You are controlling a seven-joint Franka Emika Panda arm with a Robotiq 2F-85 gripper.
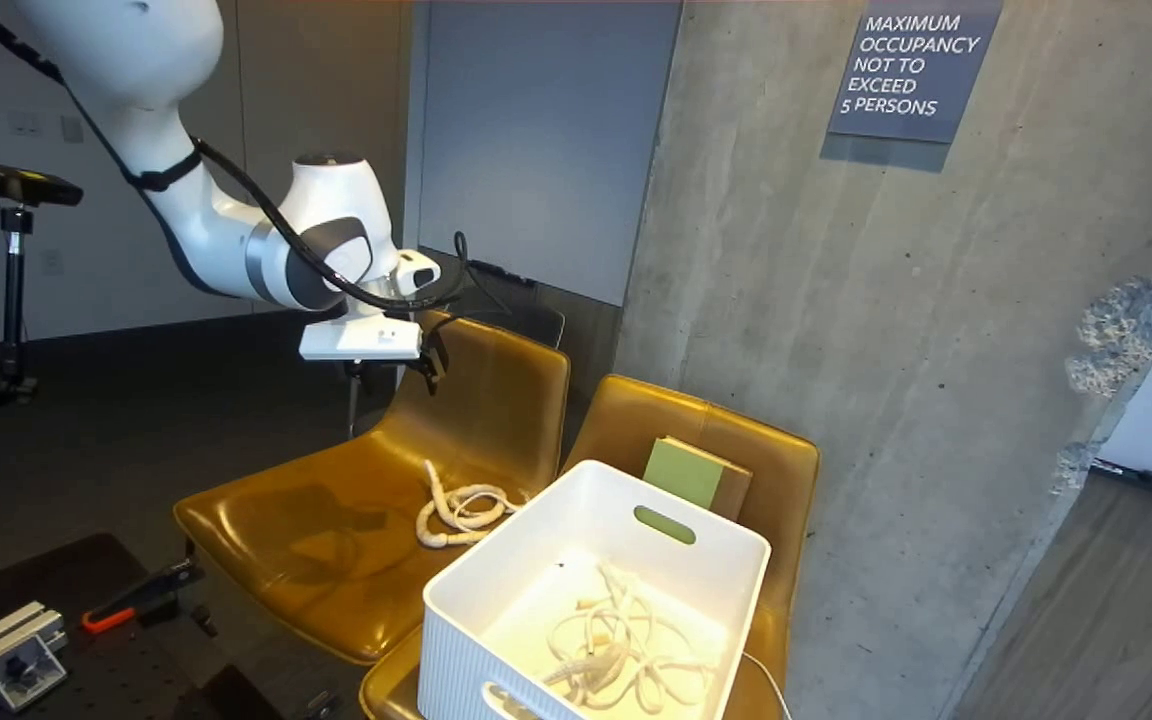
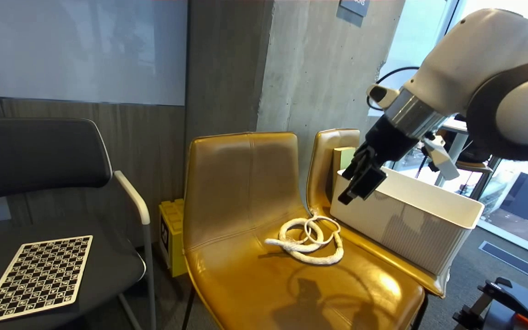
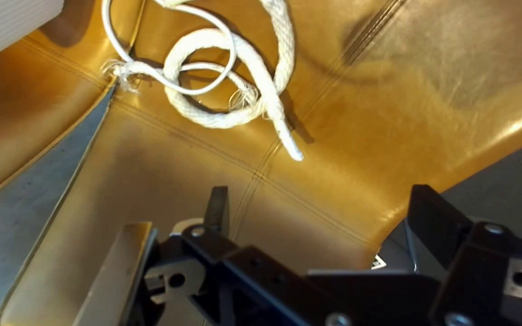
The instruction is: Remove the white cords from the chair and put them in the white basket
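Partly done, I judge: some pale cords (image 1: 604,660) already lie inside white basket (image 1: 601,508). White cords (image 2: 304,248) rest coiled on chair (image 2: 245,272), near basket. My claw (image 3: 320,194), spread wide, gripping nothing, hangs above chair. Left for me: grip, lift, drop into basket.

High gloss on the mustard-yellow chair (image 2: 245,256), leather-look, stitched across seat and back! The white cords (image 3: 266,88), matt and fibrous, frayed to wisps in places; the white basket (image 2: 397,224), plastic by its look, finely ribbed outside, smooth within. And that concrete wall (image 1: 886,310), dull, chipped rough in patches; the whiteboard (image 2: 76,50), slick and shiny.
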